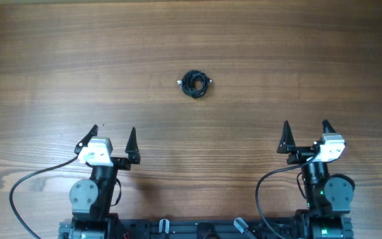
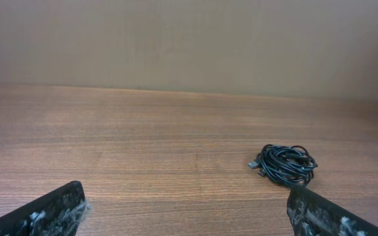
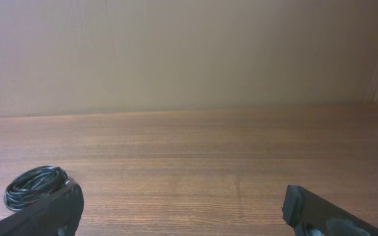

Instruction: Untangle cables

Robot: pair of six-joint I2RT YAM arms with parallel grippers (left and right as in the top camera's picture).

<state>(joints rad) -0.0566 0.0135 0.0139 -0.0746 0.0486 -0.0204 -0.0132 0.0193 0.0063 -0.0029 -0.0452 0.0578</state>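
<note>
One small black cable bundle [image 1: 195, 83] lay mid-counter [image 1: 297, 46], well ahead of both arms. Left pincer [image 1: 113, 131] and right pincer [image 1: 305, 125] gaped wide, empty. Bundle judged light, limp, springy; best hold looked an outer loop or the plug end [image 2: 254, 164].

The cables [image 1: 195, 84] lie as one small black bundle, wound into a tight, roughly round coil whose loops cross over one another (how many separate cords are in it cannot be told). The bundle rests flat on the wooden table [image 1: 310, 53], about midway between the left and right edges and somewhat nearer the far edge than the near one. A short end with a pale plug [image 2: 253, 164] sticks out of its left side.
</note>
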